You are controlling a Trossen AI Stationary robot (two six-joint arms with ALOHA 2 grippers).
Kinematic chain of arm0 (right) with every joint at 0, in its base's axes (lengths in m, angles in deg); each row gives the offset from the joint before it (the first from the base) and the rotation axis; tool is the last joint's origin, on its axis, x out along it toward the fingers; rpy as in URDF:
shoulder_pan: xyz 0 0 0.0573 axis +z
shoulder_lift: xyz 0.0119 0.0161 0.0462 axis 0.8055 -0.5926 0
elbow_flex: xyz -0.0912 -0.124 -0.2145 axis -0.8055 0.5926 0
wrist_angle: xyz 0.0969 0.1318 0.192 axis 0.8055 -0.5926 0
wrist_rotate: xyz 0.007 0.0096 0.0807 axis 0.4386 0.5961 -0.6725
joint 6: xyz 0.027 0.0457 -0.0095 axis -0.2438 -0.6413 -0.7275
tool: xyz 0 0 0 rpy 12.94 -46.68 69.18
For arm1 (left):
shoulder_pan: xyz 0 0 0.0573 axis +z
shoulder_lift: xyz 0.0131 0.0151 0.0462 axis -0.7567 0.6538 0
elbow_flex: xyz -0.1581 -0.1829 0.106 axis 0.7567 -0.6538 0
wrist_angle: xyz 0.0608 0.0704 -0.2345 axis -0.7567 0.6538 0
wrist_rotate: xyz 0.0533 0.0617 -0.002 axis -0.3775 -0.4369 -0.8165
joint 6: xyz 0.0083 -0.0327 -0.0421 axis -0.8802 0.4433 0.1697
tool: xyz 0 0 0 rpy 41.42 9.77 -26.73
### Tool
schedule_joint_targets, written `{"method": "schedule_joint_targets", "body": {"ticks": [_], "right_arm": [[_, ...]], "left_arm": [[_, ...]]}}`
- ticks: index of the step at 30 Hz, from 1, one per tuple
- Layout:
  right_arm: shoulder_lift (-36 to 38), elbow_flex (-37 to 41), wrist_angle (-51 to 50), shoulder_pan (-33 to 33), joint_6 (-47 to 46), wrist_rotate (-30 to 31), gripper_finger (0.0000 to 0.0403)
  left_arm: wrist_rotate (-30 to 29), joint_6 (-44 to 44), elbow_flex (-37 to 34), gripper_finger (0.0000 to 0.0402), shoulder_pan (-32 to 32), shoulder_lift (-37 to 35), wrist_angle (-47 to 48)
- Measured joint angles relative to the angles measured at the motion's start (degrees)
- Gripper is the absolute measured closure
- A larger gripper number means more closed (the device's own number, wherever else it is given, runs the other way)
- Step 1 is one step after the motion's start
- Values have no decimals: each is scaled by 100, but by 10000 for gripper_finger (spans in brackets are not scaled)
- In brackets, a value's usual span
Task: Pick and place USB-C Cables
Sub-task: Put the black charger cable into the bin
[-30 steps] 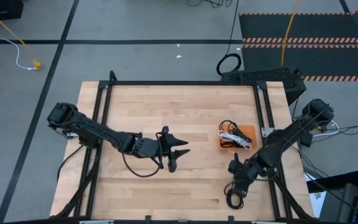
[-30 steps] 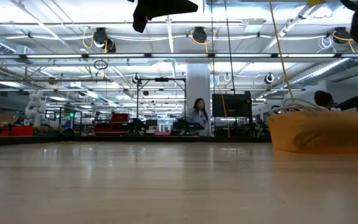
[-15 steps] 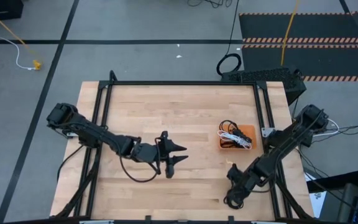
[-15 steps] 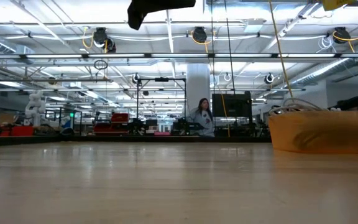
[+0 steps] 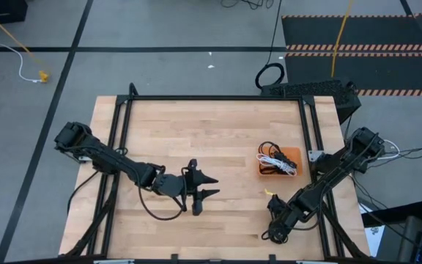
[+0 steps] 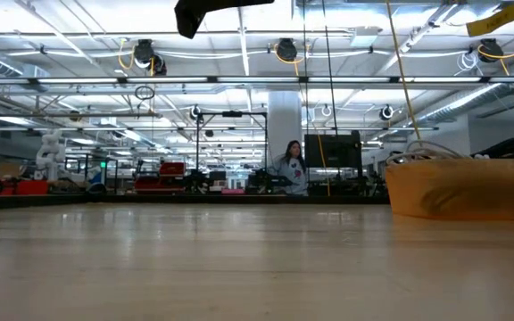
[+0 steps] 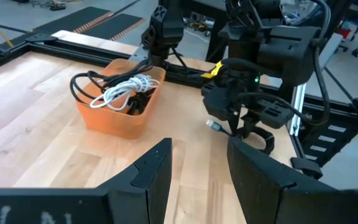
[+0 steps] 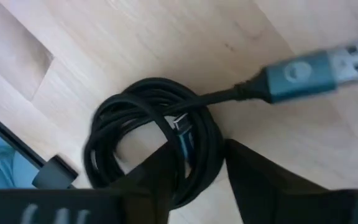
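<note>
Between right hand [image 8: 194, 177] fingers, black cable [image 8: 154, 140]

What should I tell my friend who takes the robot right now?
Left hand: open, empty, hanging above mid-table.
Right hand: low at the table's near right edge, fingers around a black coiled cable, not clearly closed on it.
Orange tray: already holds a white cable and black ones.
Left to do: grip that last coil and carry it to the tray.

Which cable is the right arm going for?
The black coiled cable lying on the wood at the table's near right edge; the other cables sit in the orange tray.
</note>
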Motion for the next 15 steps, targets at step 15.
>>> {"method": "schedule_joint_targets", "body": {"ticks": [15], "right_arm": [[4,-2,600,-14,908,217,389]], "left_arm": [[-2,6,0,245,0,0,111]]}}
